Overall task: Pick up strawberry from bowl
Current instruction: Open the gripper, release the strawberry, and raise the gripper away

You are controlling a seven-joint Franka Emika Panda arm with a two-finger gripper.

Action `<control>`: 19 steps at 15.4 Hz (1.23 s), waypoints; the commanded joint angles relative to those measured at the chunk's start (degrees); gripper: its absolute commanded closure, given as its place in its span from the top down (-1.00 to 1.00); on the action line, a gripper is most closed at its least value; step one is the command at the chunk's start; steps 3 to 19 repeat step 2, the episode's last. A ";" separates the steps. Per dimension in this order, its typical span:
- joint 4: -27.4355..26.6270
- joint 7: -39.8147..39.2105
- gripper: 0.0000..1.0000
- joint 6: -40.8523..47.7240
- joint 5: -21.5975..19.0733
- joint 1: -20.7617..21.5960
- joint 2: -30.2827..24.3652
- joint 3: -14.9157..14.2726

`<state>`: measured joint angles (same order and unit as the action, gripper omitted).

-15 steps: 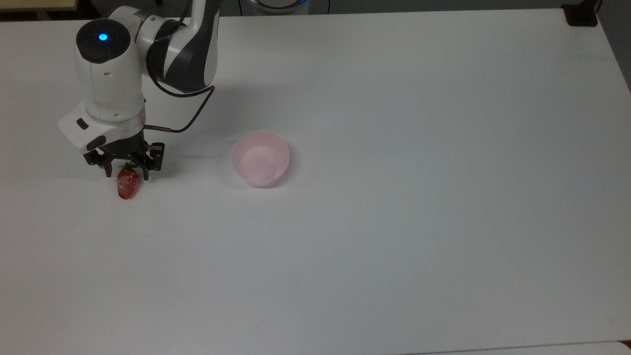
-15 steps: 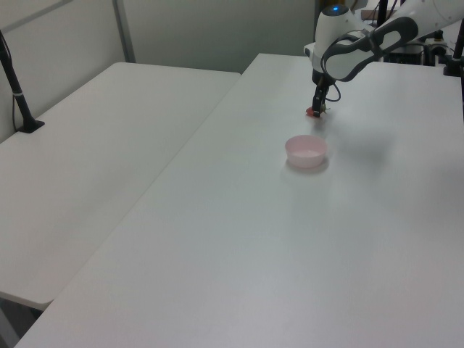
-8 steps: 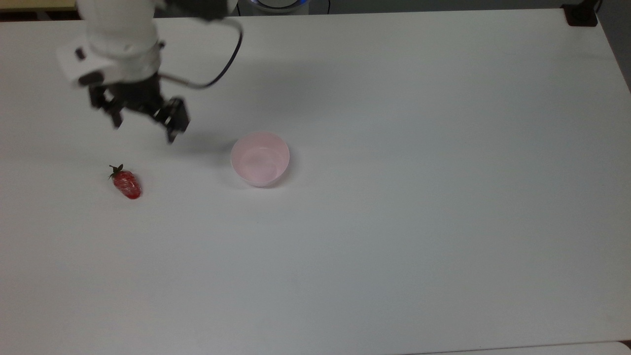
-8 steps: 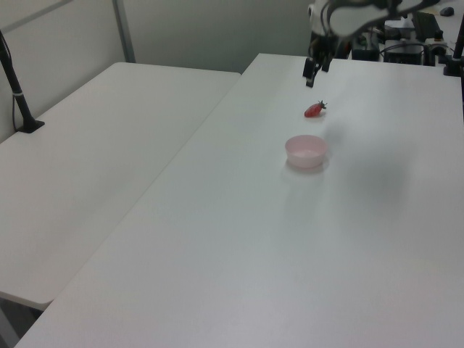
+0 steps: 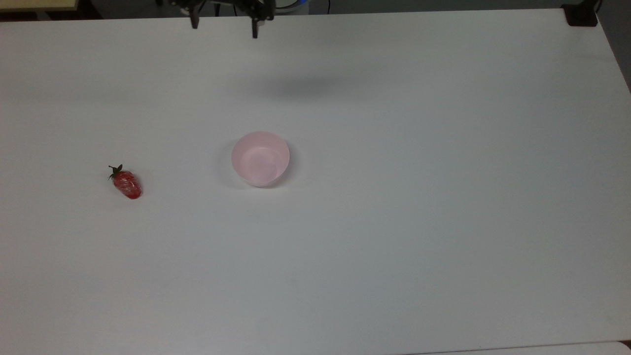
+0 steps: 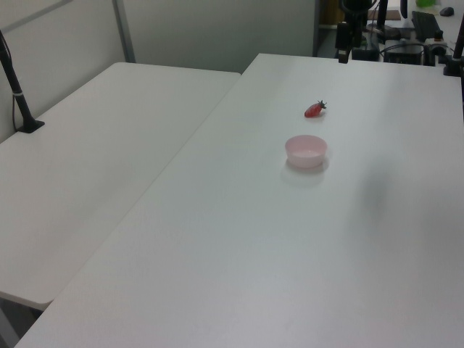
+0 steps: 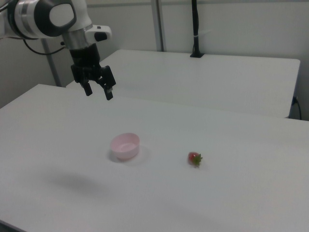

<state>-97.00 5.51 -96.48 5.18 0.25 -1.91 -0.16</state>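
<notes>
Strawberry (image 5: 126,183) lies on bench (image 5: 394,246), well apart from empty bowl (image 5: 260,159); gripper (image 7: 98,89) high, fingers spread, holding nothing; task looks done; next: idle.

The place looks like a robotics lab or test room. Two plain white tables (image 6: 217,239) stand pushed together, almost bare, in front of blank pale partition walls (image 6: 203,32). Black clamped poles (image 7: 195,29) rise from the table edges, one at the left view's far left and one at the top middle of the right view. Cables and equipment (image 6: 409,43) crowd the left view's upper right corner.
</notes>
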 commanded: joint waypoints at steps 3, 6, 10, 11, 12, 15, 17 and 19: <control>-2.14 0.82 1.00 -0.46 -0.52 0.10 -0.46 -0.19; -2.14 0.82 1.00 -0.46 -0.52 0.10 -0.46 -0.19; -2.14 0.82 1.00 -0.46 -0.52 0.10 -0.46 -0.19; -2.14 0.82 1.00 -0.46 -0.52 0.10 -0.46 -0.19; -2.14 0.82 1.00 -0.46 -0.52 0.10 -0.46 -0.19; -2.14 0.82 1.00 -0.46 -0.52 0.10 -0.46 -0.19; -2.14 0.82 1.00 -0.46 -0.52 0.10 -0.46 -0.19; -2.14 0.82 1.00 -0.46 -0.52 0.10 -0.46 -0.19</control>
